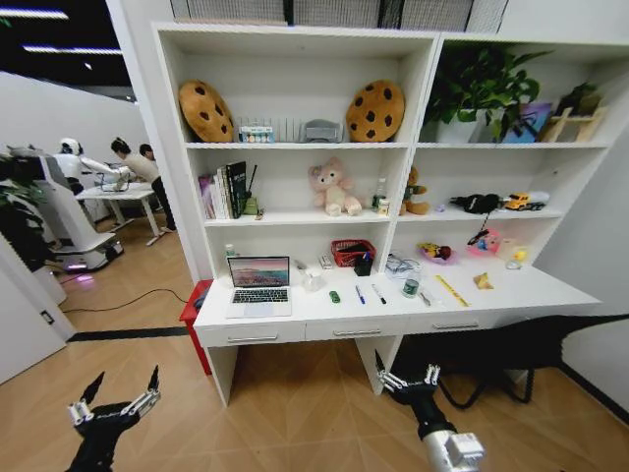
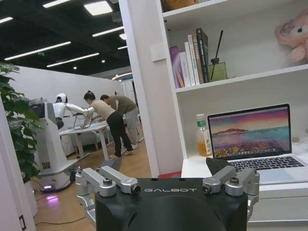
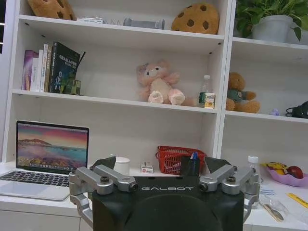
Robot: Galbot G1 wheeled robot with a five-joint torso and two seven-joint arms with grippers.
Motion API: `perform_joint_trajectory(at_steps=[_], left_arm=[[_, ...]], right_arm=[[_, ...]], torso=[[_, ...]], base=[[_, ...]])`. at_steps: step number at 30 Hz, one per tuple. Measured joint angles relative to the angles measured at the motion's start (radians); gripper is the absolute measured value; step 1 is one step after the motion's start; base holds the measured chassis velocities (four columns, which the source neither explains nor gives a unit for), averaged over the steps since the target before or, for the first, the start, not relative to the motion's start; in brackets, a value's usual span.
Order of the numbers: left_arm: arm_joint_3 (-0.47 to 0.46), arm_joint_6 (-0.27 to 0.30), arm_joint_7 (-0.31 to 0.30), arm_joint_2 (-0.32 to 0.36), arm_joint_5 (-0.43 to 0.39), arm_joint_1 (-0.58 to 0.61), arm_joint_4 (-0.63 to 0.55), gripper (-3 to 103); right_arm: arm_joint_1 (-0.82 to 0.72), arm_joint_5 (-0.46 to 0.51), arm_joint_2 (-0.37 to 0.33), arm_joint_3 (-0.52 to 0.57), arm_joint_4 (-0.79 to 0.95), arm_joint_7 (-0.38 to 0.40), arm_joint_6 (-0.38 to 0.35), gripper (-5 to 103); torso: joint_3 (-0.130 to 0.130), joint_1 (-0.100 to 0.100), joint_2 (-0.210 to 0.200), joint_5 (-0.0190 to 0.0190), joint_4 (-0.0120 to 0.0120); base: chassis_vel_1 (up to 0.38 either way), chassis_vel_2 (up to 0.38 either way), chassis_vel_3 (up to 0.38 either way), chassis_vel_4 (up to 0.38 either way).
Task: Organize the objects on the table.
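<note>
The long white table stands ahead of me under tall white shelving. On its left part sits an open silver laptop, also seen at close range. To the laptop's right lie a small green item, a blue pen, a black pen and a small clear bottle. My left gripper hangs open above table height, left of the desk. My right gripper is open too, higher than the desk's front edge, holding nothing.
A red basket, a yellow ruler, a pink bowl and small toys share the desk's back and right. Shelves hold books, plush toys and cookie cushions. A red bin stands by the desk's left leg. Another robot stands at far left.
</note>
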Motion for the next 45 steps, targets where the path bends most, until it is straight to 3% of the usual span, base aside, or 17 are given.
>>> perform_joint_trajectory(at_steps=[5, 31, 45], left_arm=[[-0.001, -0.003, 0.001, -0.018, -0.018, 0.0, -0.001, 99], [0.015, -0.008, 0.012, -0.005, 0.012, 0.007, -0.028, 99], [-0.001, -0.037, -0.006, 0.0, -0.02, -0.003, -0.01, 98]], right_arm=[[-0.01, 0.032, 0.01, 0.014, -0.01, 0.019, -0.01, 100], [-0.065, -0.001, 0.04, 0.02, 0.008, -0.011, 0.029, 100], [-0.071, -0.067, 0.062, 0.01, 0.011, -0.028, 0.087, 100]], torso=[[0.0, 0.0, 0.0, 0.0008, 0.0], [0.0, 0.0, 0.0, 0.0006, -0.0001], [0.0, 0.0, 0.0, 0.0005, -0.0001]], base=[[0.0, 0.0, 0.0, 0.0], [-0.002, 0.002, 0.003, -0.002], [-0.175, 0.172, 0.183, -0.189]])
